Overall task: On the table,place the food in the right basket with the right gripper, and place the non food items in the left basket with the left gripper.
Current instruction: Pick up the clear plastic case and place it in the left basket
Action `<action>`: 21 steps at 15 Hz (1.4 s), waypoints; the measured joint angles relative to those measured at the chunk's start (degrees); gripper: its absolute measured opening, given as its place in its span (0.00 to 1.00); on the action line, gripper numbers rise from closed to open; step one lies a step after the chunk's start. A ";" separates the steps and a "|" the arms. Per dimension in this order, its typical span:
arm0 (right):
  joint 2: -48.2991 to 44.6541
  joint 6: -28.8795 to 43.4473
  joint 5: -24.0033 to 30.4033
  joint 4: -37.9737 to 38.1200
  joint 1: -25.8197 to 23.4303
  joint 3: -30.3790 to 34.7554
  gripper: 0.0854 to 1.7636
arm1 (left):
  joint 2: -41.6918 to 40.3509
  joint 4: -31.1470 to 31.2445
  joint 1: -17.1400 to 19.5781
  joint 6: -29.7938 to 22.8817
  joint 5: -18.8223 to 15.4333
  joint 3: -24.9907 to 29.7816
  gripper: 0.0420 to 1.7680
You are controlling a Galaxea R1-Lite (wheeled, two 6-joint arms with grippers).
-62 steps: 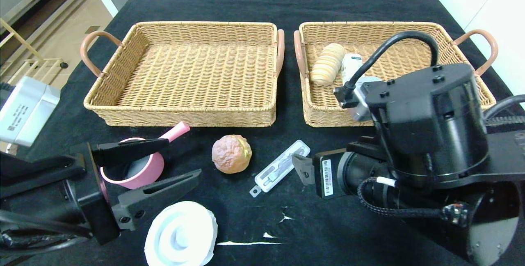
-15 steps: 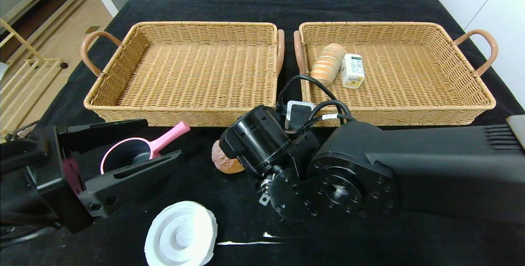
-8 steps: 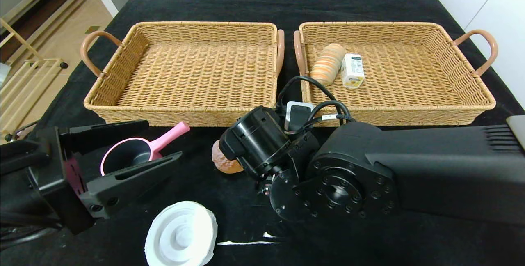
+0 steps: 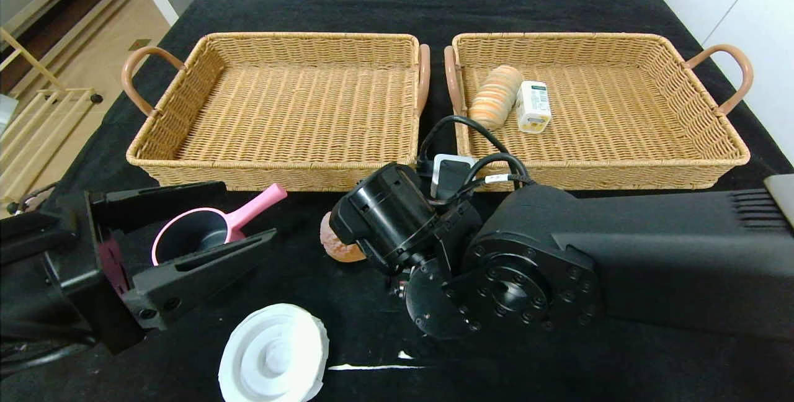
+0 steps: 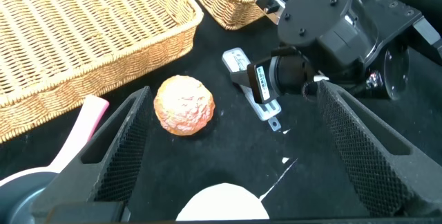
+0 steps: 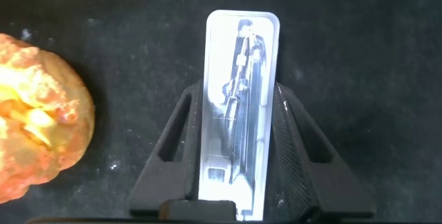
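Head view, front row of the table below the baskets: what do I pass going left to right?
Left gripper → pink pot → white lid → bun → right gripper's wrist, hiding its fingers and the clear packaged tool they close on.

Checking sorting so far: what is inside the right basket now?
The right basket holds a striped bread roll and a small white carton, lying side by side. The right arm hides part of its near-left corner.

Black-clothed table (image 4: 347, 8) bears two baskets (image 4: 282, 107), burger (image 5: 184, 105), pink pan (image 4: 198, 228), white lid (image 4: 273, 355).
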 joint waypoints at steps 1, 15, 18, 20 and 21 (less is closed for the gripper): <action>-0.22 -0.05 -1.27 0.17 0.32 0.02 0.37 | -0.02 -0.02 0.02 0.02 0.00 0.00 0.97; -6.17 -21.60 -1.38 -12.90 0.78 -0.33 0.36 | -0.12 0.00 0.24 -0.06 0.00 -0.17 0.97; -6.44 -24.59 -0.69 -15.77 0.74 -0.18 0.36 | -0.17 -0.04 0.27 -0.05 0.00 -0.17 0.97; -6.55 -25.83 0.49 -15.88 0.74 -0.09 0.36 | -0.22 0.00 0.27 -0.06 -0.02 -0.17 0.97; -6.67 -26.79 1.88 -15.91 0.72 -0.09 0.36 | -0.22 -0.02 0.27 -0.09 0.00 -0.17 0.97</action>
